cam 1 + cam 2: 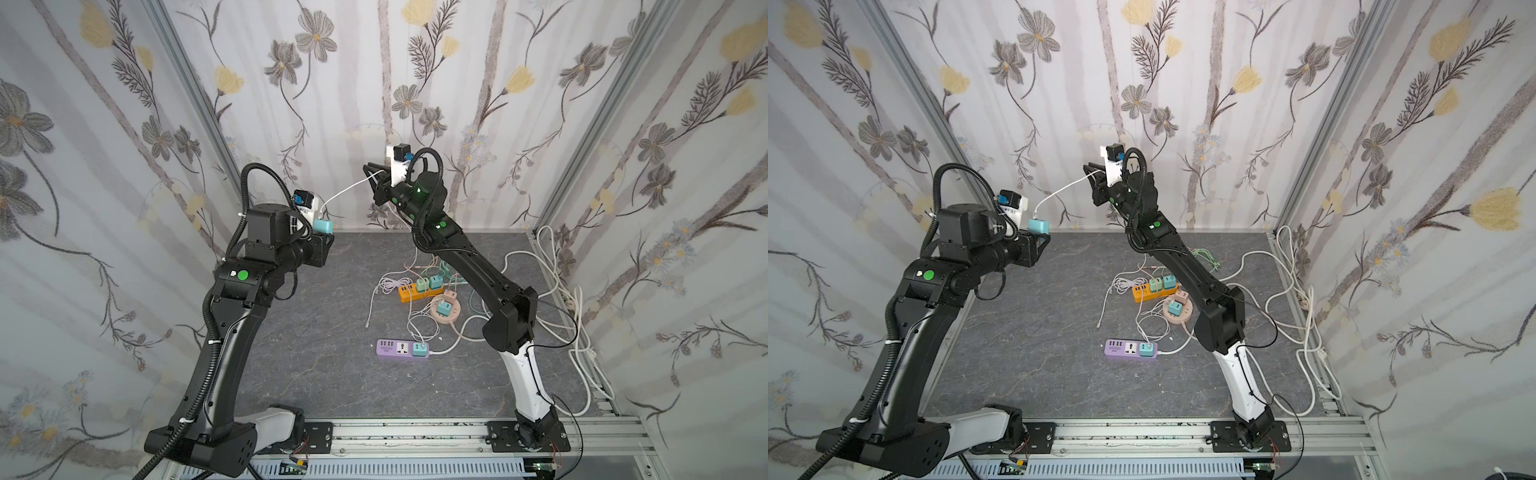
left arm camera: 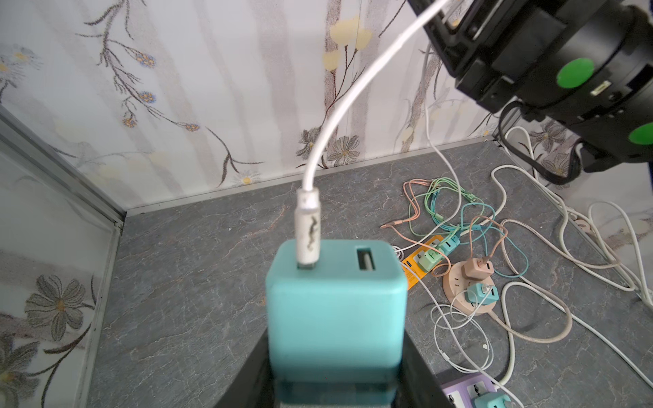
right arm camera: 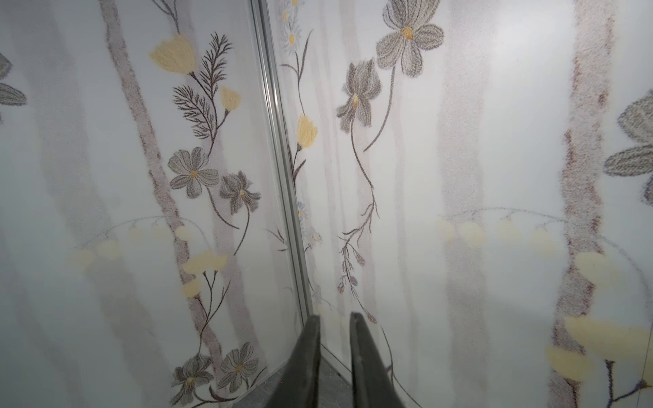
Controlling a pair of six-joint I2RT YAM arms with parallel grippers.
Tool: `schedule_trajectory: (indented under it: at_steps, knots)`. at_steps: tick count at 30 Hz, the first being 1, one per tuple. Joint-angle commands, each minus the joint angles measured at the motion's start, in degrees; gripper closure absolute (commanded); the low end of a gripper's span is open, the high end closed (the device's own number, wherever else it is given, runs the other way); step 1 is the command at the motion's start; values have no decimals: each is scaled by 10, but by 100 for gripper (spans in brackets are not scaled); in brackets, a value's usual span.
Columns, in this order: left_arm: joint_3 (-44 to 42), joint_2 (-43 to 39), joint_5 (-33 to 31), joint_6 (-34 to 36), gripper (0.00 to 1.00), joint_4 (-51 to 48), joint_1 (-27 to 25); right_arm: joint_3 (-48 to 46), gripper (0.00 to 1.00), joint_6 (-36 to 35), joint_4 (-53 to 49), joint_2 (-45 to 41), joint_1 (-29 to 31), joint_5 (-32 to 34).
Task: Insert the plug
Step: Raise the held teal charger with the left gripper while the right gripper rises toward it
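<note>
Plug (image 2: 308, 229) on limp white cable (image 2: 353, 92) sitting in rigid teal plastic charger cube (image 2: 335, 311).
Left gripper (image 1: 326, 239) is clamping its sides; right gripper (image 3: 334, 318) ajar, tips bare.

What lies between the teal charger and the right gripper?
A white cable, hanging in the air: plugged into the teal charger, it runs up to the right gripper. Both top views show it.

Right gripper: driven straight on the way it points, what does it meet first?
Likely the floral-papered wall, right at the aluminium corner post. Nothing shows between the right gripper and that corner in its wrist view. Depth unclear.
</note>
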Motion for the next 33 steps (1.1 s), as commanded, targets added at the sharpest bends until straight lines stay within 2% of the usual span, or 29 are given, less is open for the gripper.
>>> schedule_trajectory:
  at_steps: [1,4,7,12,13,14,17,22,27,33]
  knots:
    - [-20,20,9,-9,100,-3,0,-65,63,-4,-29,-11,0,-10]
    - [-41,33,14,-9,100,-21,0,-183,42,-16,-43,-57,-1,-23]
    - [-60,42,12,-10,100,-29,0,-302,29,-49,-75,-114,-7,-42]
    - [-73,53,-51,-24,100,-34,2,-453,12,-121,-140,-209,-14,-63]
    - [-76,55,-61,-29,100,-30,2,-482,3,-139,-144,-226,-14,-72]
    - [-77,56,-66,-33,100,-26,3,-506,1,-160,-153,-242,-14,-87]
    - [-76,65,-75,-43,100,-22,4,-544,1,-199,-195,-273,-14,-110]
    - [-80,73,-68,-45,100,-18,3,-572,1,-195,-228,-311,-14,-75]
    - [-116,68,-71,-25,100,5,-23,-599,1,-132,-224,-354,-13,-51]
    - [-153,63,-79,0,100,41,-76,-626,1,-62,-272,-405,-16,-3]
